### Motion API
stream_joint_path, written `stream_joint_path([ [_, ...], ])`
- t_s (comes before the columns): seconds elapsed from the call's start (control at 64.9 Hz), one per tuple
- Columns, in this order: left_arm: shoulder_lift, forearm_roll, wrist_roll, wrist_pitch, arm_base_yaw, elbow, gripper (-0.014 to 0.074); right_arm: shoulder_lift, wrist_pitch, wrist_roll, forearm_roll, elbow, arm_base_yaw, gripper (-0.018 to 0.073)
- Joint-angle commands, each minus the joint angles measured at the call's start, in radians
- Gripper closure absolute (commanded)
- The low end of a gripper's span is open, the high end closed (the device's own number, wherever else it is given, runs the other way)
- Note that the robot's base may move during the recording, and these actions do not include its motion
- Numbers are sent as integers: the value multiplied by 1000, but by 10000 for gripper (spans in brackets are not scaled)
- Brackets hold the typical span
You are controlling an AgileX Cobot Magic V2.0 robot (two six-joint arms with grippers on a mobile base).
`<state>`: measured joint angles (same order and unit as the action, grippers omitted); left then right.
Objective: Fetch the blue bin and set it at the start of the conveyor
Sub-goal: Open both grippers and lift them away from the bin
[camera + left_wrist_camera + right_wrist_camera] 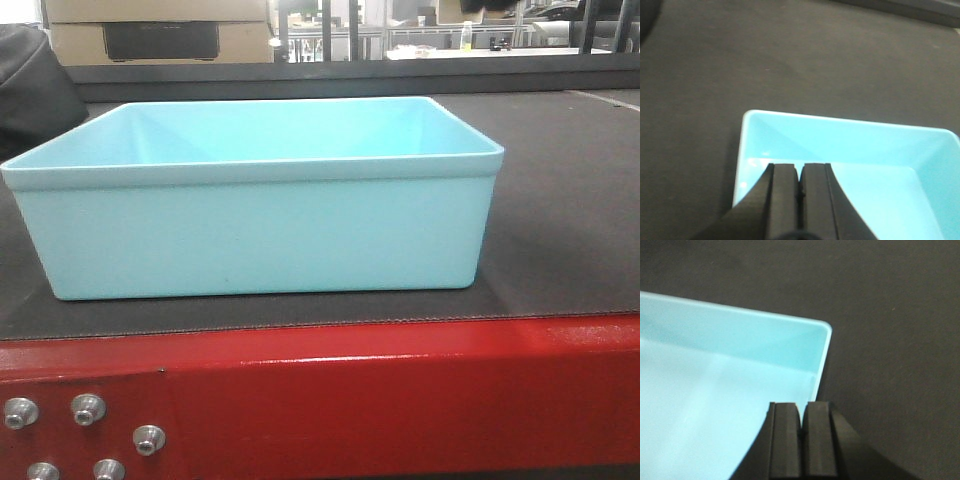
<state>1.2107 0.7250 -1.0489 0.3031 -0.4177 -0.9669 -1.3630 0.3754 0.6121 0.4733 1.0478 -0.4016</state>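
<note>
Bin [260, 235] sits on the conveyor belt [560, 210], just behind its red frame [400, 390]. Left fingers [799, 200] and right fingers [802, 440] are pressed closed over the bin's rim, seemingly gripping nothing. Placement looks finished; next, retreat.

Pale turquoise smooth plastic rectangular bin [265, 225] sits upright on the wide dark grey matte belt [560, 200], near its front edge. Glossy red metal frame [400, 395] below, silver bolts [88, 408] clustered lower left. Cardboard boxes [155, 30] behind.
</note>
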Motion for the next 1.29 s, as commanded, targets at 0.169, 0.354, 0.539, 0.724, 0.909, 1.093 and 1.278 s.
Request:
stream_joint_path([
  [0.169,-199,-7,2,-207,-6,259,707,216,-196,-13,4,-270,-1,724],
  [0.354,-418,-10,2,-237,-6,416,707,413,-201,-13,4,-379,-1,724],
  [0.539,-571,-10,2,-237,-6,496,707,551,-201,-13,1,-428,-1,724],
  [0.724,-697,-10,2,-241,-6,500,707,688,-243,-13,-12,-430,-1,724],
  [0.909,-756,-10,2,-241,-6,500,707,776,-253,-13,-12,-430,-1,724],
  [1.093,-760,-10,2,-241,-6,500,707,797,-279,-13,-12,-430,-1,724],
  [1.278,-760,-10,2,-241,-6,500,707,807,-273,-13,-12,-432,-1,724],
])
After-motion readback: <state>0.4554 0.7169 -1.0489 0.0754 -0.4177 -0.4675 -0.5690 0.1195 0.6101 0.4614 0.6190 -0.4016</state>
